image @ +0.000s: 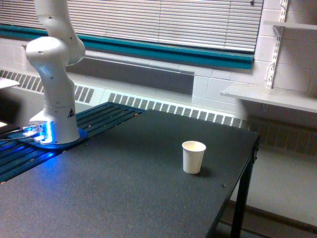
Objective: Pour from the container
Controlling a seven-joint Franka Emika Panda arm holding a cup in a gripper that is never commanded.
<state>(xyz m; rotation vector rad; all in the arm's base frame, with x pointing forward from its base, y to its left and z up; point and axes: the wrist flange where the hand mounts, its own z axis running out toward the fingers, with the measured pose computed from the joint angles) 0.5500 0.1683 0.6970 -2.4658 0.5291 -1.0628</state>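
The container is out of view, and so is my gripper. Only the arm's white base and lower links (53, 74) show at the exterior view's left, rising out of the top of the frame. A small white paper cup (193, 156) stands upright and alone on the dark table (124, 198), toward the exterior view's right, far from the arm's base.
The table's right edge (250, 163) drops off just beyond the paper cup. The base glows blue on a slatted dark panel (99, 119). A radiator grille runs along the wall behind, and white shelves (270, 96) hang at the exterior view's right.
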